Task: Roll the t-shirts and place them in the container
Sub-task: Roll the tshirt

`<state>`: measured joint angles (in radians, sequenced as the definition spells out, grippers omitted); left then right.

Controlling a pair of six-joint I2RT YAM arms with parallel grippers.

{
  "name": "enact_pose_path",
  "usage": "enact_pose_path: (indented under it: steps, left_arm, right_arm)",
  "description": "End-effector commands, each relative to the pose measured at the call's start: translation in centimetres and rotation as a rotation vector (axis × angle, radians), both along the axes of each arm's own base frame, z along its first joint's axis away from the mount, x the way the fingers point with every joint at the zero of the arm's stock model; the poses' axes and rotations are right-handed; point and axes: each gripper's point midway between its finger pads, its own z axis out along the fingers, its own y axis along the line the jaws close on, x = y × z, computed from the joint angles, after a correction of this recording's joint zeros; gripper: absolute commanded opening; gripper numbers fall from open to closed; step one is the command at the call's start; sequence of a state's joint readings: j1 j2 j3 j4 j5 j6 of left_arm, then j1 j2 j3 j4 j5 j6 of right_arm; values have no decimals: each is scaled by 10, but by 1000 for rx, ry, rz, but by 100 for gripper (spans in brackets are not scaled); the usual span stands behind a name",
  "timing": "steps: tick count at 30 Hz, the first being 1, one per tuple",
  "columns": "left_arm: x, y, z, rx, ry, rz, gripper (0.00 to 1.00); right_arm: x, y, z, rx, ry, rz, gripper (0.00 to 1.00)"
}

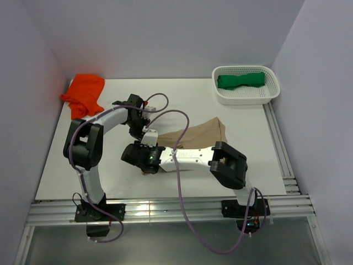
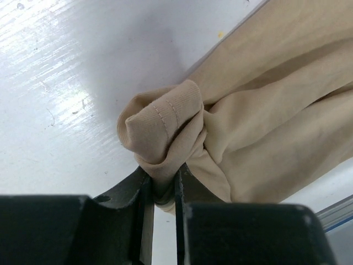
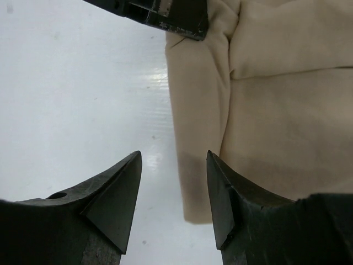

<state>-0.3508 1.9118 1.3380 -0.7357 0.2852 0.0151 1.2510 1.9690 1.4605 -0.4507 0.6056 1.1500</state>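
The left gripper (image 2: 163, 187) was clamped on a bunched hem of the tan t-shirt (image 2: 265, 110), the rest lying ahead of it; the right gripper (image 3: 174, 182) stood open above the shirt's edge. In my judgement the narrow pinch could slip, letting the roll unravel.

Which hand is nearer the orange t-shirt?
Left. The left hand, pinching the tan t-shirt, is right of and in front of the orange t-shirt. The right hand, open at the tan shirt's edge, sits farther off, nearer the bases.
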Motion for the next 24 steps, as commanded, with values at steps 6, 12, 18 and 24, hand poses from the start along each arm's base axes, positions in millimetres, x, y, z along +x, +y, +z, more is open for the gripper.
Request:
enact_pose_path:
  steps: [6, 12, 18, 24]
  left_arm:
    - [6, -2, 13, 66, -21, -24, 13]
    - [5, -5, 10, 81, -3, -29, 13]
    - [5, -9, 6, 87, 14, -36, 15]
    - [5, -11, 3, 94, 31, -41, 17]
  right_arm:
    - [27, -12, -13, -283, -115, -21, 57]
    - [29, -6, -9, -338, -159, -15, 56]
    - [24, 0, -21, -369, -138, 6, 48]
    - [19, -5, -39, -401, -105, 17, 47]
